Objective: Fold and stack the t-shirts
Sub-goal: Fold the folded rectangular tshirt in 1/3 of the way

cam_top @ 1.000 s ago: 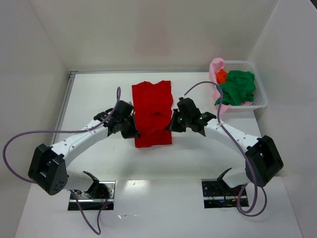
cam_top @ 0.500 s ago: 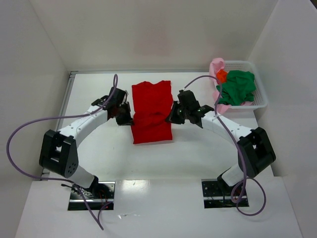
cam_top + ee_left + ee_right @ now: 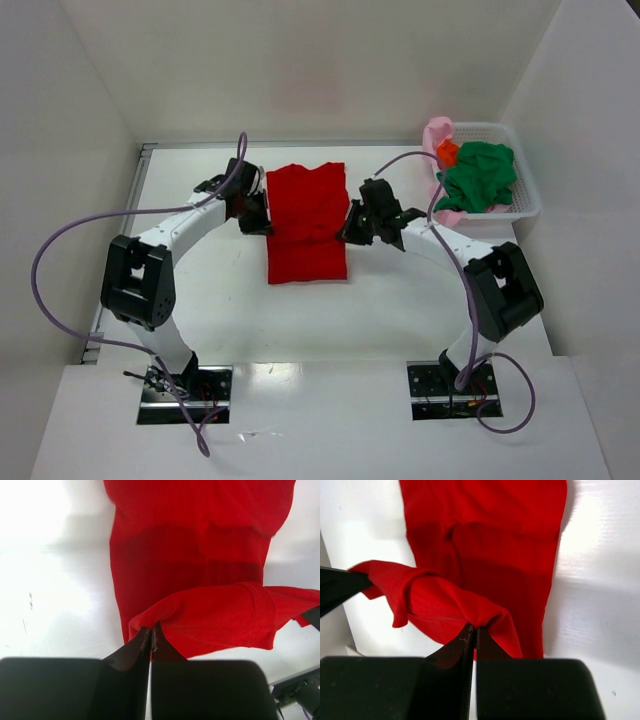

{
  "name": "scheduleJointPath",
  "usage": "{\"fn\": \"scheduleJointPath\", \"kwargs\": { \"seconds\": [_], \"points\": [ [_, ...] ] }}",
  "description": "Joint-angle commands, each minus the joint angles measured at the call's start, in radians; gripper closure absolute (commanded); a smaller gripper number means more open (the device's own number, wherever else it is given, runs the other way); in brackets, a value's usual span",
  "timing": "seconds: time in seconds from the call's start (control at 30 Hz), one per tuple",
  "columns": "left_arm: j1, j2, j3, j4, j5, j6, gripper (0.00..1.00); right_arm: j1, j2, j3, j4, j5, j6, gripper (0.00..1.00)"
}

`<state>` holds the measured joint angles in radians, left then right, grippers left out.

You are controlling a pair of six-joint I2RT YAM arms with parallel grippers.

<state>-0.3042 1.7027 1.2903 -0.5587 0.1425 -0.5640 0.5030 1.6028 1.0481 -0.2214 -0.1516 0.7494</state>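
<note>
Red t-shirt (image 3: pixel 307 255), left claw (image 3: pixel 260 215) and right claw (image 3: pixel 352 228) each clamped on its lifted edge — now carried farther back

Both arms same build. Left arm (image 3: pixel 185 228) and right arm (image 3: pixel 445 243): white curved link shells, black boxy joint housings (image 3: pixel 136 282) mid-arm, black wrist hardware at the far ends. One thin purple cable per arm, running loose outside the links: left cable (image 3: pixel 34 275) in a wide loop, right cable (image 3: pixel 408 166) in a tighter one. Each base is bolted to a small shiny metal plate (image 3: pixel 215 382) at the near edge, dark wiring bunched on it. Wrist views: fingers (image 3: pixel 131 652) matte black, flat-faced, tapering to thin tips, with a blurred black block close to the lens.
</note>
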Motion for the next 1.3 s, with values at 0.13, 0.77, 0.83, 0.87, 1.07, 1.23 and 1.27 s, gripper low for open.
{"fn": "scheduleJointPath", "kwargs": {
  "seconds": [0.13, 0.77, 0.83, 0.87, 1.07, 1.23, 1.27],
  "points": [
    [0.042, 0.107, 0.138, 0.014, -0.035, 0.079, 1.0, -0.027, 0.066, 0.075, 0.082, 0.052, 0.002, 0.98],
    [0.062, 0.287, 0.222, 0.051, 0.005, 0.108, 0.92, -0.083, 0.193, 0.124, 0.119, 0.089, 0.011, 0.97],
    [0.062, 0.296, 0.231, 0.051, 0.005, 0.108, 0.91, -0.092, 0.203, 0.124, 0.132, 0.089, 0.011, 0.94],
    [0.072, 0.296, 0.231, 0.062, 0.005, 0.108, 0.91, -0.092, 0.203, 0.124, 0.146, 0.089, 0.021, 0.94],
    [0.093, 0.305, 0.221, 0.112, 0.032, 0.081, 0.76, -0.092, 0.236, 0.135, 0.205, 0.098, 0.021, 0.89],
    [0.112, 0.327, 0.259, 0.121, 0.043, 0.081, 0.56, -0.101, 0.272, 0.171, 0.214, 0.098, 0.021, 0.81],
    [0.112, 0.327, 0.259, 0.121, 0.043, 0.081, 0.54, -0.101, 0.281, 0.181, 0.226, 0.098, 0.012, 0.74]
  ]
}}
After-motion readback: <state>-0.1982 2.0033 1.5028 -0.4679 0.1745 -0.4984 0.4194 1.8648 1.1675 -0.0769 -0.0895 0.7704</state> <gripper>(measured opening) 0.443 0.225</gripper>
